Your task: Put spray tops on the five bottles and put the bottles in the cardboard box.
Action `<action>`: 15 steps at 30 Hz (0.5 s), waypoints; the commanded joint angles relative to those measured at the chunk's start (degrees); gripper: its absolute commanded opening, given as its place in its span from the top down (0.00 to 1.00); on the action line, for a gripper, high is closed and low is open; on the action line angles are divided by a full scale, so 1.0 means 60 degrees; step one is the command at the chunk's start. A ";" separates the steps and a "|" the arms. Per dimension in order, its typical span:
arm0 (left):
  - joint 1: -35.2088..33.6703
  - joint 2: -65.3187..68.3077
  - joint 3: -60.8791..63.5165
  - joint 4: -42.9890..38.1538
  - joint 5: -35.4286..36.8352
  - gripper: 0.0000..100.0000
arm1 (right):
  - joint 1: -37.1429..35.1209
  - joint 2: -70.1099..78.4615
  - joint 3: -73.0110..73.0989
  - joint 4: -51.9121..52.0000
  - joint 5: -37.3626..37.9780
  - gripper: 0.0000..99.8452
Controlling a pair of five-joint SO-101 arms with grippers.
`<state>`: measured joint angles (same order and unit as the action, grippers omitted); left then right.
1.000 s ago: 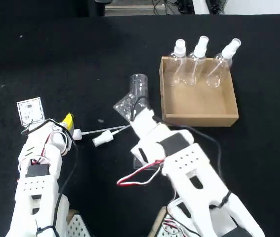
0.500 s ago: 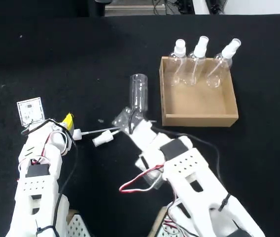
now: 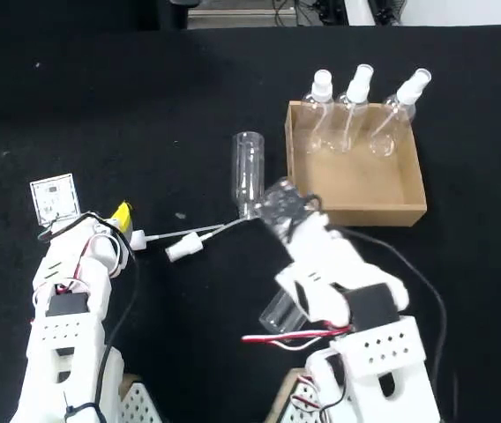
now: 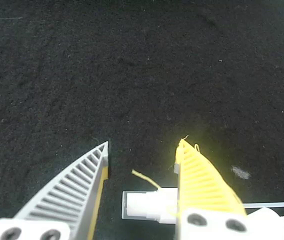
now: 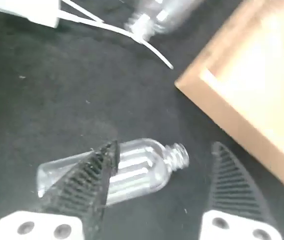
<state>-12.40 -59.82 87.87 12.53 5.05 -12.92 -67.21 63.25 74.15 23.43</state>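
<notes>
Lying on its side on the black table (image 3: 145, 106), an uncapped bottle (image 5: 112, 172) is seen under the right gripper (image 5: 165, 146). The jaws are spread wide, one over its body and the other beyond its neck, and no grip has been taken. A second uncapped bottle (image 3: 249, 169) lies just left of the cardboard box (image 3: 356, 214), with its neck turned to the near side. Three capped bottles (image 3: 354, 110) stand inside the box along its far wall.

To the left, a spray top (image 4: 149, 205) rests between the spread jaws of the left gripper (image 4: 144, 144), against the yellow one and apart from the grey one. Another spray top (image 3: 184, 249) lies just right of it.

Each bottle is judged to be light, thin-walled and smooth, so it may roll or slip, and it may dent if squeezed hard. It is best held across the middle of the body, with the neck left free. A spray top is best taken by its rigid head, since the thin tube will bend.
</notes>
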 commanded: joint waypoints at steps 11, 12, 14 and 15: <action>0.0505 -0.0132 0.0051 -0.0234 -0.0117 0.79 | 0.0190 0.1443 -0.0154 -0.0044 -0.4879 0.58; 0.0505 -0.0132 0.0051 -0.0234 -0.0117 0.79 | 0.0190 0.1780 -0.0110 -0.0132 -0.4879 0.58; 0.0505 -0.0132 0.0051 -0.0234 -0.0117 0.79 | 0.0176 0.2484 -0.0081 -0.0278 -0.4703 0.58; 0.0505 -0.0132 0.0051 -0.0234 -0.0117 0.79 | 0.0176 0.2864 -0.0168 -0.0278 -0.4645 0.58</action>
<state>-10.20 -59.82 88.92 12.53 5.05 -12.66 -58.59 63.16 74.07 -4.44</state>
